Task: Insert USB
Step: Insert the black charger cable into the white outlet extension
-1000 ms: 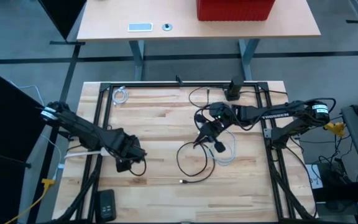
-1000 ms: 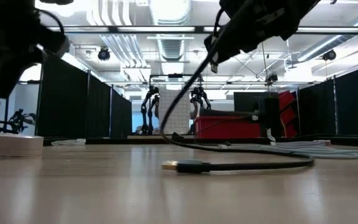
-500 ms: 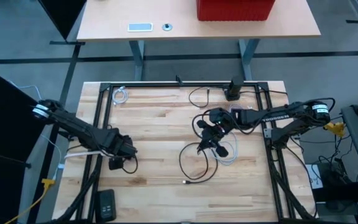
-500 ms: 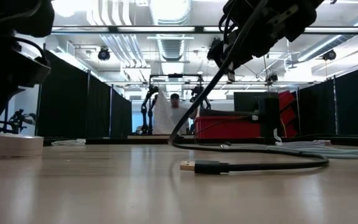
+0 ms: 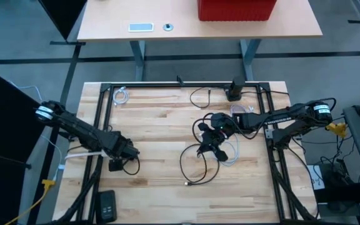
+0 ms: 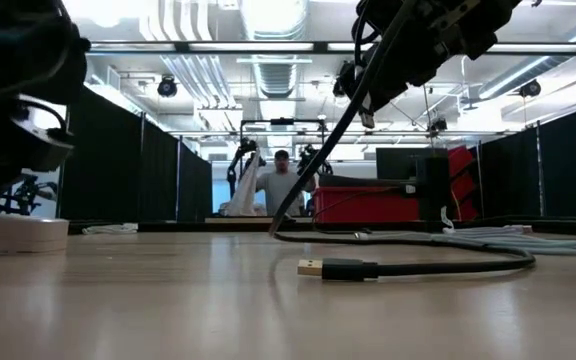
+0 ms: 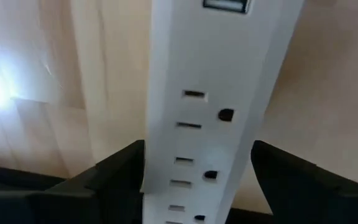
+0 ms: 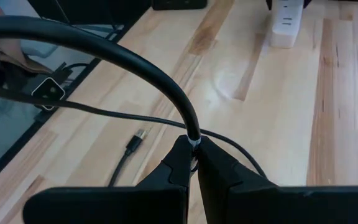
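A black USB cable (image 5: 195, 159) loops over the table's middle. Its plug (image 5: 187, 182) lies flat on the wood near the near edge and also shows in the low view (image 6: 313, 268). My right gripper (image 5: 208, 142) is shut on this cable above the table. A white power strip (image 5: 83, 152) lies flat at the table's left. My left gripper (image 5: 120, 152) is open above the strip's right end. In the left wrist view its fingers stand on either side of the strip (image 7: 210, 112), which has a USB port (image 7: 227, 5) farther along. My right gripper pinches the black cable (image 8: 192, 138) between its two fingertips, some way back from the plug end. The fingers come from above, slanting down, and lie across the cable. The held part is lifted clear. The cable slopes down to the table, where its plug (image 8: 138, 135) lies.
A pale coiled cable (image 5: 230, 153) lies by my right gripper. A black adapter (image 5: 235, 90) stands at the far edge and a small coil (image 5: 122, 95) lies at the far left. A black device (image 5: 107, 205) sits near the front left. A person (image 6: 283, 185) stands in the room behind.
My right gripper has moved toward the near edge with the cable, still shut on it. The plug end has slid a little along the table toward the right. My left gripper has moved toward the table's left edge, over the power strip.
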### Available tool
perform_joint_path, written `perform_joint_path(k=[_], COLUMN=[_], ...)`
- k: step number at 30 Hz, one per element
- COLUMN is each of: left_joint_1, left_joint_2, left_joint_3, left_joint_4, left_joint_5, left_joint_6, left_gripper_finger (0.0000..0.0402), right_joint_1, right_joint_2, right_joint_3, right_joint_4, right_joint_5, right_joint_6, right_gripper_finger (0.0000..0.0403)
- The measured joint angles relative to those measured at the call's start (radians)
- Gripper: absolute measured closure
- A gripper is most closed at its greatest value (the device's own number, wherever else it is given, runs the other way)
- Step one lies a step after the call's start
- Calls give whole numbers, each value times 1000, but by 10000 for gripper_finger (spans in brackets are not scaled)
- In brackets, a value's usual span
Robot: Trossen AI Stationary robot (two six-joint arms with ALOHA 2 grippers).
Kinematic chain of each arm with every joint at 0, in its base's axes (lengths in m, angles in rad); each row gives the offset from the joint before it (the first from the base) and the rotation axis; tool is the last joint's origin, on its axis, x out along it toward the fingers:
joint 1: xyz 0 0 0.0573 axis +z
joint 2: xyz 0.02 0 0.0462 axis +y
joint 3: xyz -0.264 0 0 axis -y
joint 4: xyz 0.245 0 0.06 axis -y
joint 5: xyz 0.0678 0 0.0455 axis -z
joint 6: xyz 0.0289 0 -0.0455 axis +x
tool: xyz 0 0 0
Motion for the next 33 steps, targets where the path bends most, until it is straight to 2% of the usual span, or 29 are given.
perform_joint_path(k=[5,7,9,10,14,17,24,27,33], left_joint_1=[-1,-2,-2,-2,-3,-2,2,9,24], left_joint_2=[39,49,59,64,68,68,102,166,353], left_joint_3=[-3,-5,-3,-2,19,36,41,44,156], left_joint_4=[108,148,169,170,186,260,725,881,932], left_joint_5=[9,15,19,16,-36,-120,-261,-271,-264], left_joint_6=[31,51,62,68,43,40,159,227,275], left_gripper_finger=[132,159,210,215,205,205,206,207,208], right_joint_1=[2,5,6,6,6,6,6,5,0], right_joint_2=[0,0,0,0,0,0,4,17,59], right_joint_3=[0,0,0,0,0,0,14,26,82], right_joint_4=[3,3,3,3,12,32,75,74,73], right_joint_5=[-1,-2,-3,-3,-3,-3,-16,-72,-149], right_joint_6=[-7,-27,-51,-65,-118,-154,-224,-314,-463], right_gripper_finger=[400,400,400,401,401,401,401,401,401])
